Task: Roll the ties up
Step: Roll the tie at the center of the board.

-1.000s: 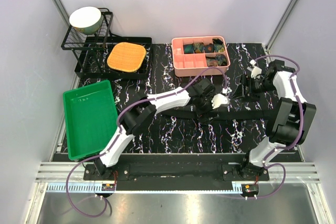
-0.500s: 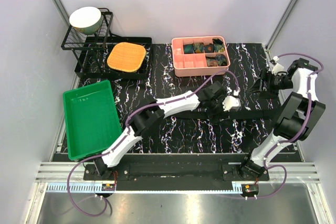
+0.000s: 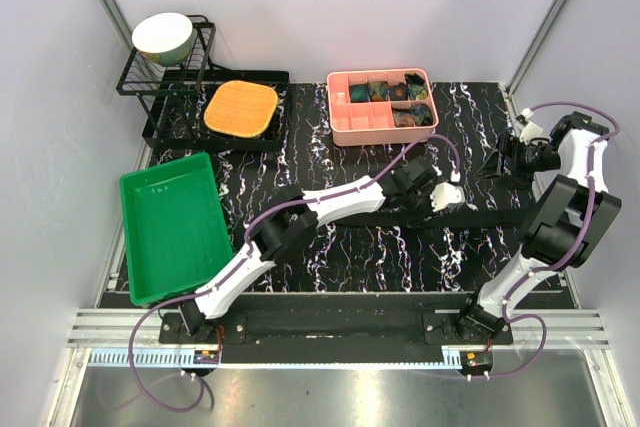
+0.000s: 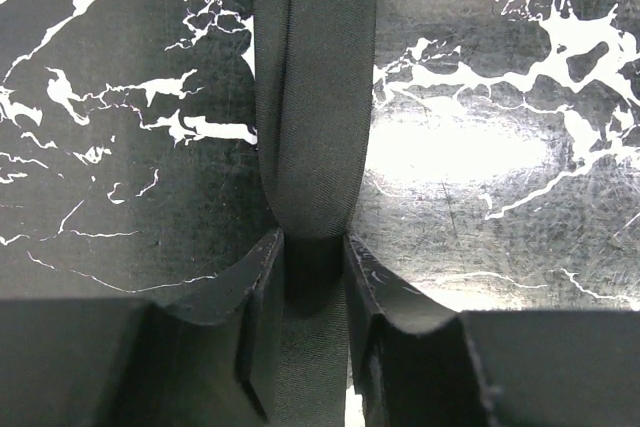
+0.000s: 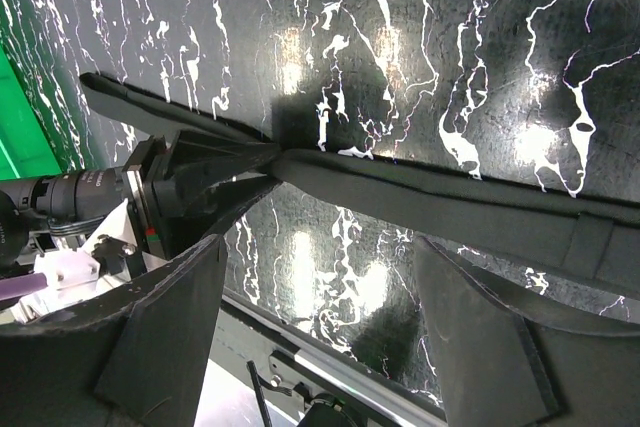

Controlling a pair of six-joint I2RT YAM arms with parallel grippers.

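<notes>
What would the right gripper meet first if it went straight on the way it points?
Probably the tie lying across the table ahead of the right gripper; depth is hard to judge.

Robotics lab test cell, plain white walls (image 3: 350, 7), aluminium frame rail (image 3: 100, 328), black marbled tabletop (image 3: 330, 257)

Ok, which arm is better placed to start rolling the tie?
Left. The left hand is pinching the tie, while the right hand hangs open above the table, holding nothing.
</notes>
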